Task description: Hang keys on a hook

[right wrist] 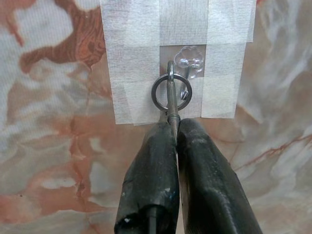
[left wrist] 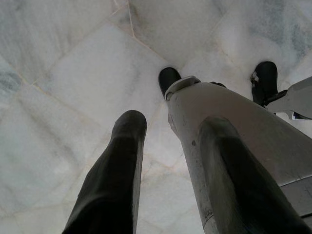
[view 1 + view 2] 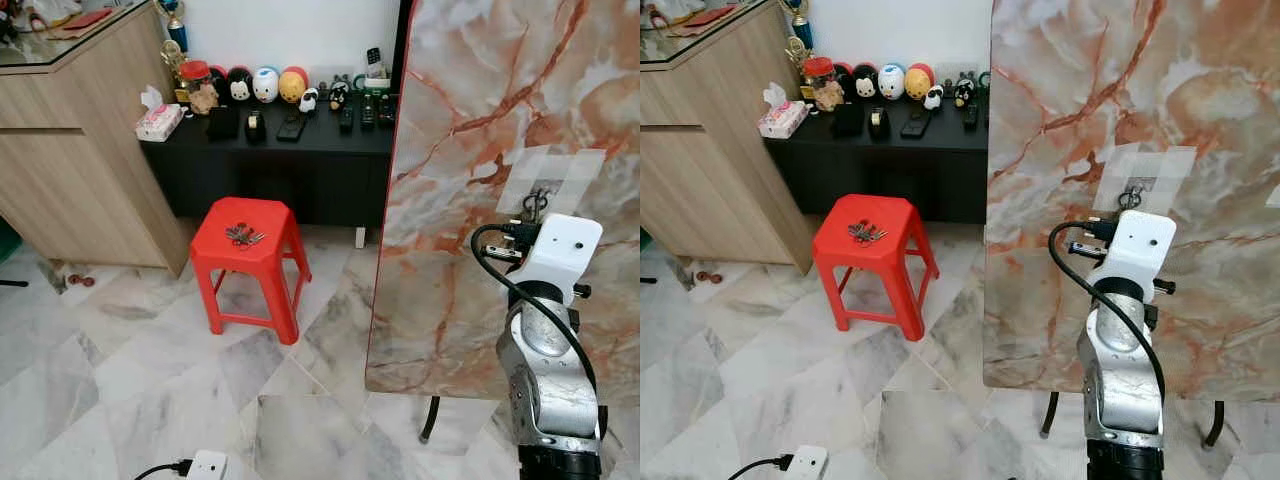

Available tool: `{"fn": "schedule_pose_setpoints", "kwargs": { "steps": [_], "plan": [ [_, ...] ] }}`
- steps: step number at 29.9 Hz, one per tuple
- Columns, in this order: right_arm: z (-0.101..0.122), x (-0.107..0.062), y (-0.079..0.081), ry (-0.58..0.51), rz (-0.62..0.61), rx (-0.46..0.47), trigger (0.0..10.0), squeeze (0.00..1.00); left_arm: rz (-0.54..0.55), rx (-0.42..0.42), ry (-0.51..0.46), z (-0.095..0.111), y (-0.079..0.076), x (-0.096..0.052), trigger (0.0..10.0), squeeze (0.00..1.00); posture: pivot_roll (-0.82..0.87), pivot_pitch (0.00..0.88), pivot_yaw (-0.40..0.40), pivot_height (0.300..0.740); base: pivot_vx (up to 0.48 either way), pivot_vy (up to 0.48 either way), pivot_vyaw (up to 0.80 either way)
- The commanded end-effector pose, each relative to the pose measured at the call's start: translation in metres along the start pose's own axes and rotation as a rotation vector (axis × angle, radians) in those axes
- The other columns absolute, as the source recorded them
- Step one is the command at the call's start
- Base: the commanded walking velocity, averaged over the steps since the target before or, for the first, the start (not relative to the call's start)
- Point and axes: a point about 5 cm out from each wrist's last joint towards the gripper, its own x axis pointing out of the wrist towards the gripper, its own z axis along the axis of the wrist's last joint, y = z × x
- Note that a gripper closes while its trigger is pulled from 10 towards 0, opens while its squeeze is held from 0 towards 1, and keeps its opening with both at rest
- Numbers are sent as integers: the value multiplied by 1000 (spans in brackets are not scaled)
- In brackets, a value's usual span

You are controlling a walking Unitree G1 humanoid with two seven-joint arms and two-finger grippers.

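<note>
My right gripper (image 1: 170,127) is clamped on the dark metal key ring (image 1: 171,92), held upright against the marble-patterned board (image 3: 480,150) so its loop meets the clear taped-on plastic hook (image 1: 187,61); left gripper (image 2: 170,146) hangs idle, fingers apart.

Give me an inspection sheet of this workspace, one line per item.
Surface: upright marble-pattern board.
Job's things: key ring at clear hook taped on board; more keys on red stool.
Clutter: figurines, remotes, tissue pack on black cabinet.
End effectors: right end effector pinches key; left end effector open, idle over floor.
Cables: black cable on right arm; plug on left gripper's camera mount.
Surroundings: wooden counter.
</note>
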Motion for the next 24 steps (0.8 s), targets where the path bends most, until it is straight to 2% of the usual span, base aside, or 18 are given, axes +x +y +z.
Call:
{"fn": "schedule_pose_setpoints", "kwargs": {
  "steps": [1,24],
  "plan": [
    [4,3,5,-8,14,8,10000,0,2,16,33,-7,3,-1,10000,0,-155,31,32,740,0,0,0],
    [-1,9,-3,29,-24,-1,10000,0,1,18,37,-7,3,-1,10000,0,-156,34,34,740,0,0,0]
  ]
}}
